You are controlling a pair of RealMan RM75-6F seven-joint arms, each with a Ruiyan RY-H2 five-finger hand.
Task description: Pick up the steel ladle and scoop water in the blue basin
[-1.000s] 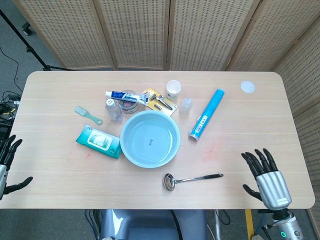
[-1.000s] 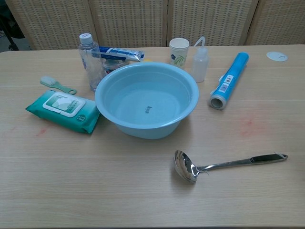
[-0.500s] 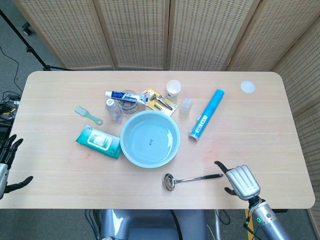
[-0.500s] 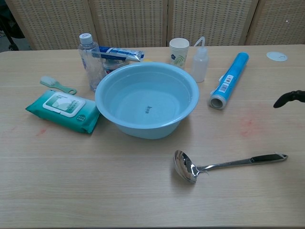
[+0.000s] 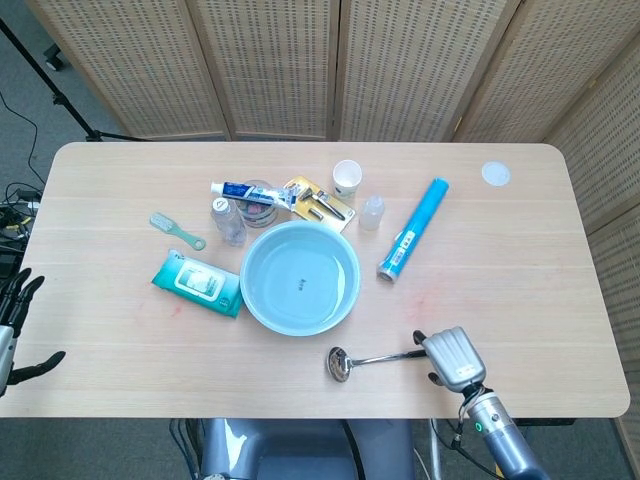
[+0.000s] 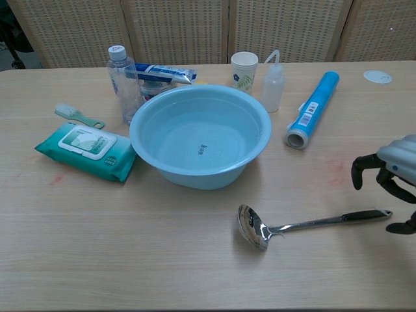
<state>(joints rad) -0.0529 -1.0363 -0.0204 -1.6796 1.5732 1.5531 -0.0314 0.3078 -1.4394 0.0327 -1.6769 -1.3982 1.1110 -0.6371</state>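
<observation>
R hand (image 6: pixel 394 170) moved over 1 ladle (image 6: pixel 305 224) handle

Bright, even light; soft shadows, both views sharp.

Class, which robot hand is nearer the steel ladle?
Right. The right robot hand hovers over the steel ladle handle's end; the left robot hand sits at the table's far left edge.

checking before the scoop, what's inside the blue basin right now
The blue basin holds clear water, and a small dark mark shows on its bottom through it. Nothing else is in it. The steel ladle lies outside on the table, with the right hand above its handle end.
</observation>
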